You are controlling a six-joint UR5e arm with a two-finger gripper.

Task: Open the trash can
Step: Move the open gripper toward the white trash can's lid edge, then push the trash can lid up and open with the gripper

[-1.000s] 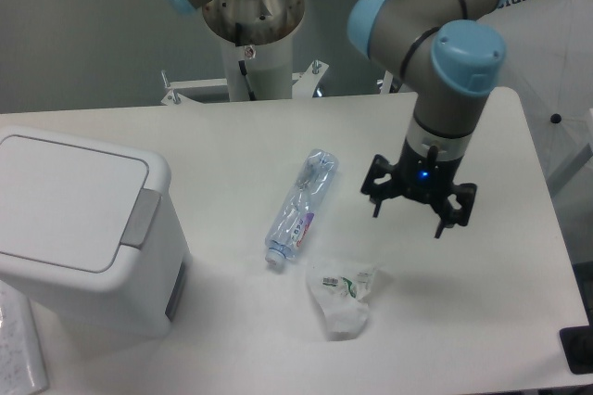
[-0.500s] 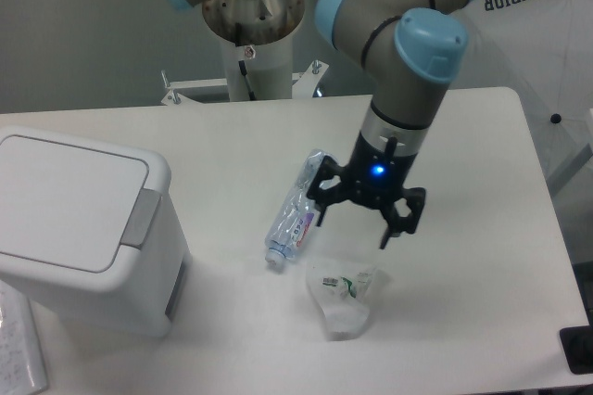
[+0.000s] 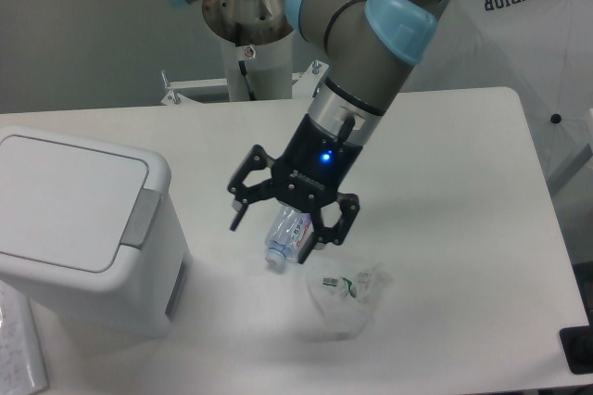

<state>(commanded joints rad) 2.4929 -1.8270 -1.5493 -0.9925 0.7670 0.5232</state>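
Legible writing: the word "SUPERIOR" in dark capitals on the white fabric panel at upper right, behind the desk. The crumpled clear plastic wrapper carries a small barcode label and a green mark; its text is too small to read. The plastic bottle has a label with a purple patch, unreadable and mostly hidden under the gripper.

The trash can stands at the left edge of the white desk, near its front. Its flat lid is closed, and the grey push-tab sits at the right rim of the lid, facing the arm.

The gripper hangs above the bottle's middle with its black fingers spread apart, holding nothing. A blue indicator light shows on its body. It is well apart from the trash can, with bare desk surface between the gripper and the push-tab.

The wrapper lies just right of the bottle's cap end, toward the front edge. The right half of the desk carries no other objects.
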